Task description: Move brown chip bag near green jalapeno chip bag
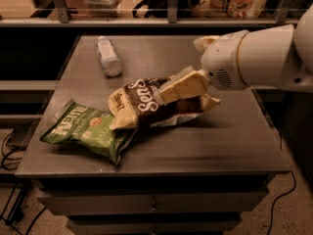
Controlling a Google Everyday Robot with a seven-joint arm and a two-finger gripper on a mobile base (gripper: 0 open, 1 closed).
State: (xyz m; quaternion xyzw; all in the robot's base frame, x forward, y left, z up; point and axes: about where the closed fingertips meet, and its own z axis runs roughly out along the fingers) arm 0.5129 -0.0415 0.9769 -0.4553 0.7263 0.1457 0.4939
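Scanning from the left: the green jalapeno chip bag (85,128) lies flat on the table (230,146), near the front-left corner. Behind it, well apart toward the back, a clear plastic bottle (108,56) lies on its side. At centre, the brown chip bag (146,104) sits tilted, its pale left end touching and slightly overlapping the green bag's right edge, and its right end looks a little raised off the surface. The gripper (171,88) is over the brown bag's upper right part, with the fingers (188,83) open and holding nothing. The white arm (259,58) enters from the right. Judgement: placement looks done and the bag is released. Risks:
- If the arm pushes further left, the overlap could shove the green bag toward the front-left edge.
- If the crinkly film catches on a finger as the arm withdraws, the brown bag could be dragged back, away from its target.

Counts: green bag 1, brown bag 1, bottle 1, gripper 1, table 1.
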